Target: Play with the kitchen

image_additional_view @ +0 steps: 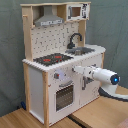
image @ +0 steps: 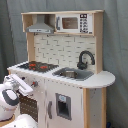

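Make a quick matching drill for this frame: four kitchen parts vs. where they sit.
Things:
1. microwave
2. hood
3. faucet
4. burners

Places:
A. behind the sink
B. top shelf, first exterior view's right
C. on the black stovetop
D. top shelf, first exterior view's left

Pairs: 1-B, 2-D, 3-A, 4-C

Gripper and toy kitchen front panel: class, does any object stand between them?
Nothing visible does. In the second exterior view the gripper sits right at the kitchen front, beside the knobs above the oven door, with no object between.
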You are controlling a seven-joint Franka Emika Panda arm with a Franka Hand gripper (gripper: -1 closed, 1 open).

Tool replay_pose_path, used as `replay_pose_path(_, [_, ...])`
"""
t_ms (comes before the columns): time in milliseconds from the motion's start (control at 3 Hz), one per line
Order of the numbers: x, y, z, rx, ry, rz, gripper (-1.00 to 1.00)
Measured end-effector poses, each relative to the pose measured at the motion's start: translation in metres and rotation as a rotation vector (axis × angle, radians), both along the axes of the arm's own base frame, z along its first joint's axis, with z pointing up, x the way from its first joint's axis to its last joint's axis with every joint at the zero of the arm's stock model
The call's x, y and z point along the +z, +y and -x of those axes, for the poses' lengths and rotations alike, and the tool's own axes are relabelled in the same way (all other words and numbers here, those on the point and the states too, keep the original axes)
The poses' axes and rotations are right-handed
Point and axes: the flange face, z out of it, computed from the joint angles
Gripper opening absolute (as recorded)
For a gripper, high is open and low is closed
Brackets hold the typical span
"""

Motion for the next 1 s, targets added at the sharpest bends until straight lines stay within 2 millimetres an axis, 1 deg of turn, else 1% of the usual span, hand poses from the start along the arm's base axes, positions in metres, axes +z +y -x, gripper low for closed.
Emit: replay_pose_path(1000, [0.014,0.003,0.018,-0.108,0.055,-0.273,1.00])
